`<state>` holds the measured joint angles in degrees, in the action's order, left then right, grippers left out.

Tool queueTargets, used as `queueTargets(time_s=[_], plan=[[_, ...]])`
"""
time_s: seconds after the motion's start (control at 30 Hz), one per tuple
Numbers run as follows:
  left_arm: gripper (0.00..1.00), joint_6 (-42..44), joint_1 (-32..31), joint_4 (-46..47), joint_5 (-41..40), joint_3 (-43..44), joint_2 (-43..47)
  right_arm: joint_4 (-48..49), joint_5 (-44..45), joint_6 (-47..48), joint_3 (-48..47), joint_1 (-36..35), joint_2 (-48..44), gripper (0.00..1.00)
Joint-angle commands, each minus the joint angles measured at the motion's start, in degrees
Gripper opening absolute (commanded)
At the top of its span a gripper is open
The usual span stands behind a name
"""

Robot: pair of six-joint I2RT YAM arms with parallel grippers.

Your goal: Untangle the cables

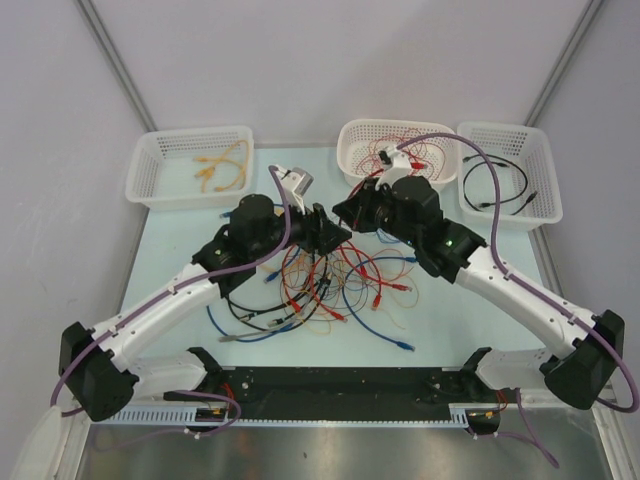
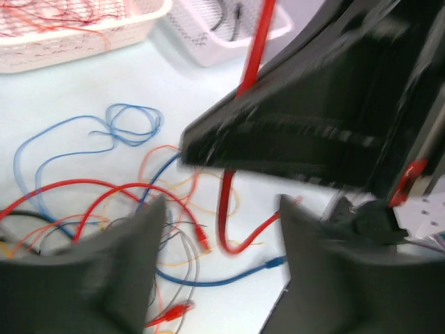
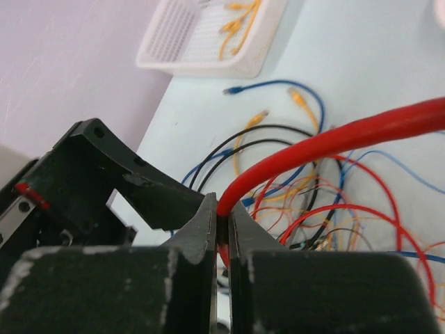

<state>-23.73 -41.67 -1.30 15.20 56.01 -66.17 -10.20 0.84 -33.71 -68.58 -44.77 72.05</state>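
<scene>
The cables (image 1: 330, 285) lie tangled in red, orange, blue and black loops on the pale table between the arms. My right gripper (image 3: 222, 210) is shut on a thick red cable (image 3: 334, 142), which arcs up and to the right out of its fingertips. My left gripper (image 2: 221, 205) is open, its blurred fingers (image 2: 142, 236) on either side of the same red cable (image 2: 225, 209), which hangs down and curls on the table without touching them. In the top view both grippers meet above the tangle, the left gripper (image 1: 322, 233) beside the right gripper (image 1: 350, 213).
Three white baskets stand along the far edge: the left basket (image 1: 150, 190) holds orange cables, the middle basket (image 1: 350, 140) red cables, the right basket (image 1: 540, 170) a black cable. Purple hoses run along both arms. A blue cable (image 1: 385, 335) trails toward the near edge.
</scene>
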Motion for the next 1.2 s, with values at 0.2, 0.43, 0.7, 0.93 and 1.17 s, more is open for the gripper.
queueTargets(time_s=[0.2, 0.43, 0.7, 0.93, 1.17], plan=[[0.99, -9.05, 1.15, -7.13, -31.62, -7.13, 13.95, 2.54, -7.07, -7.05, -0.24, 22.51, -1.74, 0.0], [1.0, -13.45, 2.73, -7.58, -33.58, -14.78, 20.73, 18.34, -8.41, -27.09, -0.33, 34.4, 11.41, 0.0], [1.0, -14.33, 2.82, -7.31, -31.29, -18.48, 20.03, 39.98, -4.1, -37.04, -11.12, 34.58, 29.62, 0.0], [1.0, -12.4, 3.26, -5.29, -29.8, -19.8, 19.68, 41.42, -6.99, -31.7, -24.83, 34.32, 40.97, 0.0], [1.0, -11.96, 3.35, -3.36, -27.86, -20.32, 17.39, 25.24, 1.51, -4.04, -46.87, 31.33, 47.73, 0.0]])
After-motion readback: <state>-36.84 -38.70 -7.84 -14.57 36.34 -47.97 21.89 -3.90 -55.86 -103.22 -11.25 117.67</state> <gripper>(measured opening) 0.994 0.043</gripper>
